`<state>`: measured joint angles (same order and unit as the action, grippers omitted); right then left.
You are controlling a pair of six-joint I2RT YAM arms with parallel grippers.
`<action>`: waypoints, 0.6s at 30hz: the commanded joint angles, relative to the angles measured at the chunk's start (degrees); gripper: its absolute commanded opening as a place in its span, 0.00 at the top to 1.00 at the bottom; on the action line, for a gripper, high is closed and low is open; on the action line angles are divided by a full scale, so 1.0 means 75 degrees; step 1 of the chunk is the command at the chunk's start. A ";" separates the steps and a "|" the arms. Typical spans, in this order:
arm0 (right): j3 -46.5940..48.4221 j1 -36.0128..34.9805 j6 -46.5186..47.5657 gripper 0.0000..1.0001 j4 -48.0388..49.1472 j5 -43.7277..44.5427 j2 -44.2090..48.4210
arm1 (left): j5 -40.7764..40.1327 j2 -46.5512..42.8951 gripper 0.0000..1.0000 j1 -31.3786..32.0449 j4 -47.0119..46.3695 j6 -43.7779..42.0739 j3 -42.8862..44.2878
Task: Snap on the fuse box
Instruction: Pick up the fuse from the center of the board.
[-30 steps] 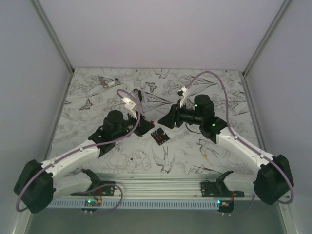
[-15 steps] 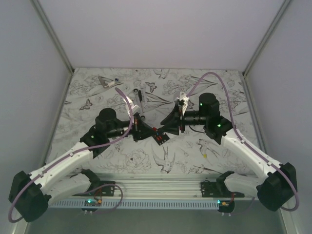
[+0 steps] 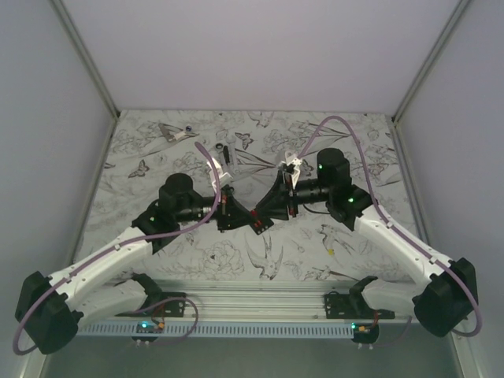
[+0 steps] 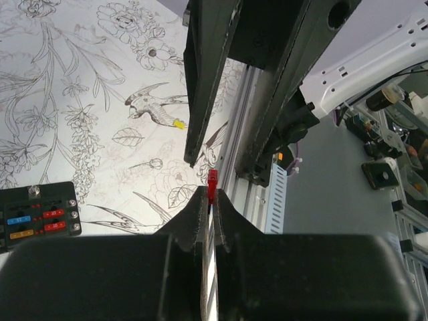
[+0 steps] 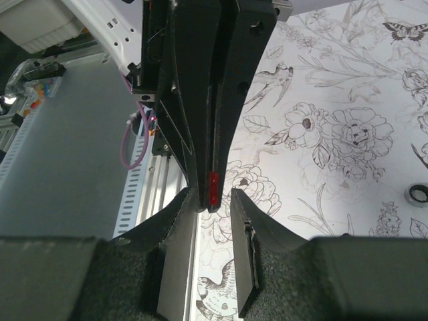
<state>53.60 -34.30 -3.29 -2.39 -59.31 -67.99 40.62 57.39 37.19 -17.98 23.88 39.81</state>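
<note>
The fuse box (image 4: pixel 39 214) is a small black box with red, blue and orange fuses in its top. It lies on the patterned table, and in the top view the fuse box (image 3: pixel 261 227) shows just below the two meeting grippers. My left gripper (image 4: pixel 211 199) is shut on a small red fuse (image 4: pixel 212 184), held in the air. My right gripper (image 5: pixel 212 200) faces it tip to tip. Its jaws stand apart around the left gripper's tips and the red fuse (image 5: pixel 212 187). From above, the left gripper (image 3: pixel 242 211) and right gripper (image 3: pixel 261 209) touch noses.
A yellow fuse (image 4: pixel 178 124) lies loose on the table, also seen as a yellow fuse (image 3: pixel 328 250) in the top view. A grey metal part (image 3: pixel 175 132) and a small ring (image 5: pixel 418 195) lie farther back. The aluminium rail (image 3: pixel 260 301) runs along the near edge.
Both arms swung inward until their grippers met above the fuse box, which is now mostly covered. The right jaws have narrowed around the left gripper's tips.
</note>
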 commanded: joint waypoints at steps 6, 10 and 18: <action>0.0400 -0.0230 0.0286 0.69 -0.0243 -0.0294 -0.0214 | 0.0200 0.0141 1.00 0.0157 -0.0082 -0.0230 0.0362; 0.0393 -0.0230 0.0298 0.78 -0.0232 -0.0272 -0.0192 | 0.0207 0.0164 1.00 0.0188 -0.0088 -0.0242 0.0364; 0.0382 -0.0226 0.0398 0.97 -0.0361 -0.0220 -0.0190 | 0.0288 0.0167 1.00 0.0196 -0.0059 -0.0299 0.0296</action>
<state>54.41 -35.44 -1.74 -4.73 -60.77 -69.47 40.97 58.50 38.20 -16.56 22.65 41.30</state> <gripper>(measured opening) 0.081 0.023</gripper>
